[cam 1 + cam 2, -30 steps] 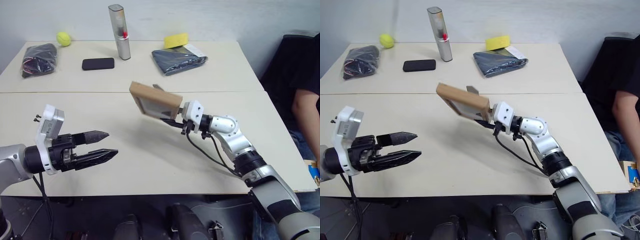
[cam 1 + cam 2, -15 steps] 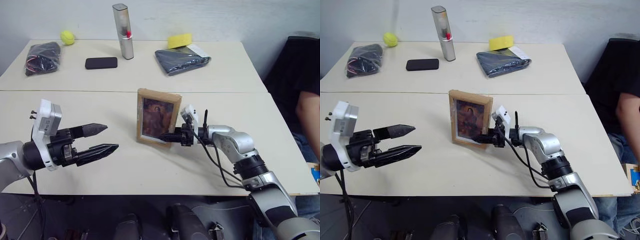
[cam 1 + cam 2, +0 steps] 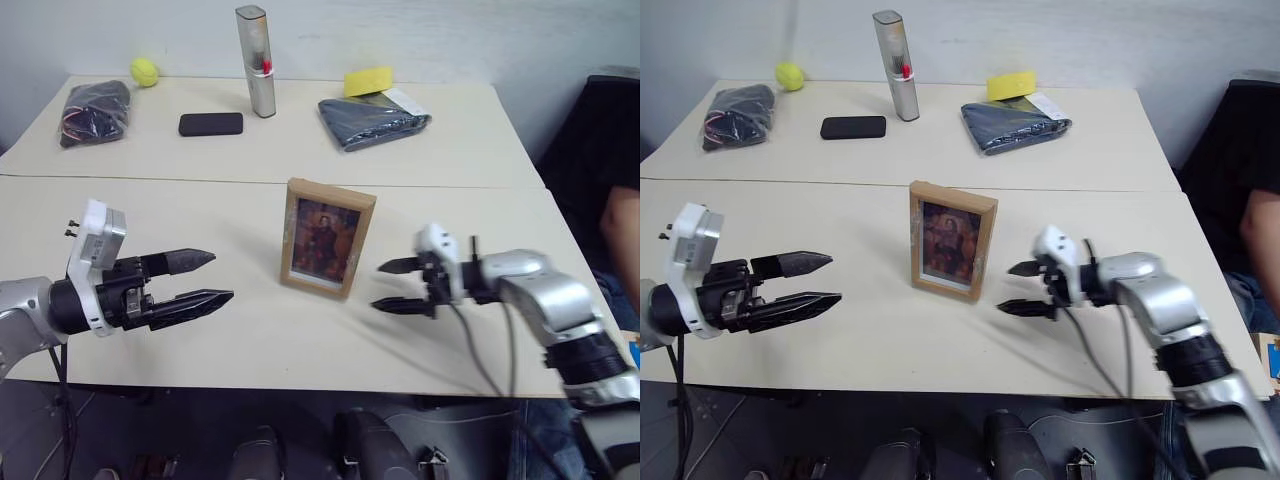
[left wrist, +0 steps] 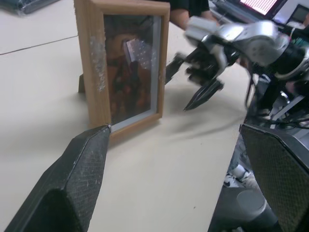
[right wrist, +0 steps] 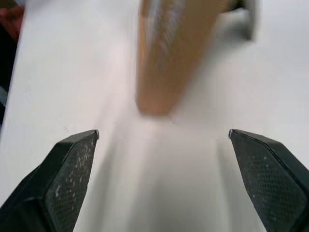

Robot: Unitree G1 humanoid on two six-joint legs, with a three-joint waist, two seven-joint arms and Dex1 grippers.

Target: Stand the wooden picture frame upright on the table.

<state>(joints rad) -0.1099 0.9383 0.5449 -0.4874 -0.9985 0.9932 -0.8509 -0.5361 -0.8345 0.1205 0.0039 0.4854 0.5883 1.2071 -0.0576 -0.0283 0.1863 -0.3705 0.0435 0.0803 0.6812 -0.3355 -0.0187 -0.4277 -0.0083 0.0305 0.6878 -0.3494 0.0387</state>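
Note:
The wooden picture frame (image 3: pixel 327 238) stands upright near the middle of the table (image 3: pixel 250 330), its dark portrait facing me. Nothing touches it. My right gripper (image 3: pixel 393 285) is open a short way to the frame's right, fingertips pointing at it, nothing between them. On the other side my left gripper (image 3: pixel 212 277) is open and empty, pointing toward the frame from a hand's width away. From the left wrist view the frame (image 4: pixel 123 67) rises just beyond the fingers, with the right gripper (image 4: pixel 190 82) behind it. The right wrist view shows the frame's edge (image 5: pixel 166 58), blurred.
On the far tabletop lie a black phone (image 3: pixel 210 124), a silver upright canister (image 3: pixel 256 62), a yellow-green ball (image 3: pixel 144 70), a dark bag (image 3: pixel 95 112), a folded dark cloth (image 3: pixel 374 120) and a yellow sponge (image 3: pixel 368 80). A person sits at the right edge (image 3: pixel 622 210).
A second ago the right gripper held the frame tilted in the air; it set it upright on the table, opened, and drew back to the right. The left gripper has stayed open.

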